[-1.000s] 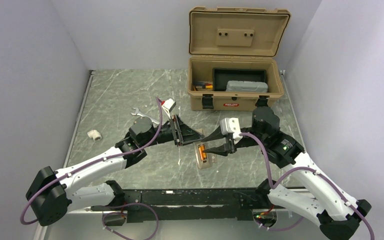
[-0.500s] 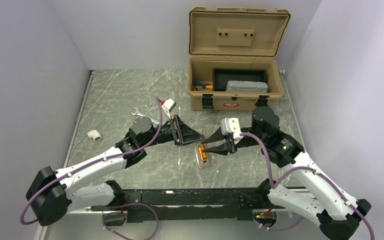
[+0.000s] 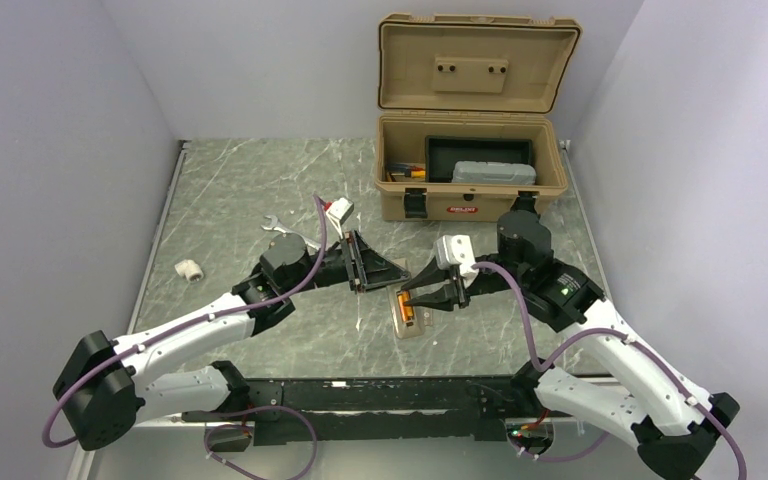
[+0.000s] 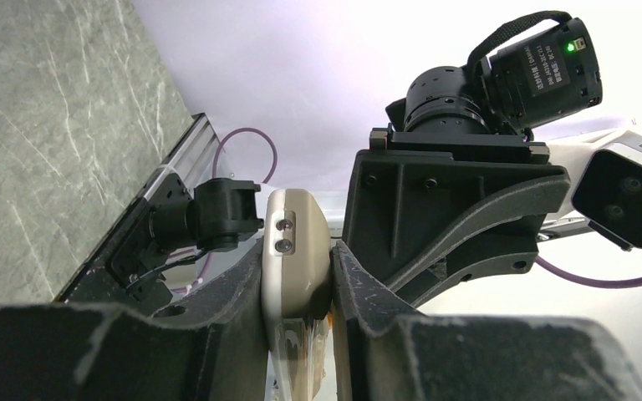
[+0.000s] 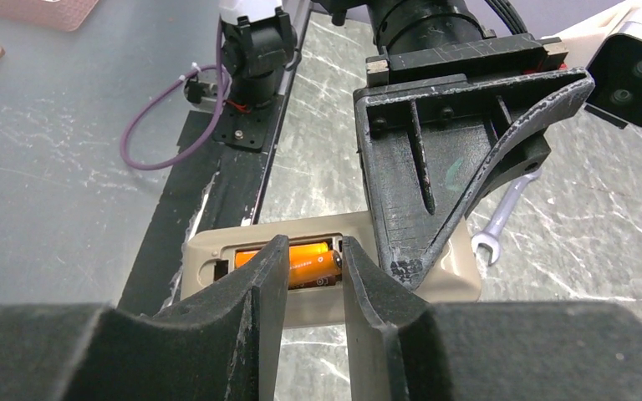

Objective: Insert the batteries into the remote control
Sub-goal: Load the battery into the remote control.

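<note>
The remote control [image 3: 409, 331] is held well above the table, its battery bay open. My left gripper [image 3: 398, 272] is shut on its far end; the left wrist view shows the tan shell [image 4: 294, 213] clamped between both fingers. Two orange batteries [image 5: 311, 261] lie side by side in the bay, also seen from above as an orange spot [image 3: 408, 313]. My right gripper [image 5: 316, 251] hovers over the bay, narrowly open, its fingertips [image 5: 277, 255] straddling the batteries' right end. From above, the right gripper [image 3: 413, 298] points left at the remote. Nothing sits between its pads.
An open tan toolbox [image 3: 470, 195] stands at the back right with a black tray and grey case inside. A silver wrench [image 3: 282, 228] lies behind the left arm, also visible past the remote [image 5: 501, 219]. A small white fitting [image 3: 189, 269] rests at the left.
The right gripper's jaws have narrowed and the right arm has barely moved. The left arm and remote have not moved.
</note>
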You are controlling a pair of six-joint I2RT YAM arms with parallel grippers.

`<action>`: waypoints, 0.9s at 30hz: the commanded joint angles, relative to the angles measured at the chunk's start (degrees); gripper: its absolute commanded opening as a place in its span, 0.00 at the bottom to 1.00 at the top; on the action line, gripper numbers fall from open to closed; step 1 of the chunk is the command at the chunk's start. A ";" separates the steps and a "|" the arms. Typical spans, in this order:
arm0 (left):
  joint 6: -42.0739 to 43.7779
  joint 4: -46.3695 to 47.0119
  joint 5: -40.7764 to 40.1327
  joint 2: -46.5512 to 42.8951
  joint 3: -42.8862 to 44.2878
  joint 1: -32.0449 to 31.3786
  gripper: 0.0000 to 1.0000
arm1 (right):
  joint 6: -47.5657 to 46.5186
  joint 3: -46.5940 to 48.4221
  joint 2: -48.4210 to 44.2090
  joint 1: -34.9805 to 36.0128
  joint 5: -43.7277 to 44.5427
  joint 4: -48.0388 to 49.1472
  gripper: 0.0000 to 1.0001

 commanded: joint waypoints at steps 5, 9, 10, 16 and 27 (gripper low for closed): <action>-0.89 4.22 0.59 -0.33 1.76 -0.05 0.00 | -3.61 3.65 0.98 -0.07 -2.91 -3.59 0.29; -0.92 4.30 0.59 -0.29 1.71 -0.10 0.00 | -4.09 3.61 1.12 -0.06 -2.92 -4.29 0.26; -0.92 4.25 0.57 -0.40 1.71 -0.06 0.00 | -4.08 3.54 1.08 -0.06 -2.89 -4.39 0.26; -1.24 4.91 0.65 -0.23 1.45 -0.09 0.00 | -4.05 2.98 0.57 -0.06 -2.41 -4.30 0.25; -1.27 4.96 0.62 -0.32 1.27 -0.07 0.00 | -1.51 0.65 -1.46 -0.08 0.09 1.67 0.40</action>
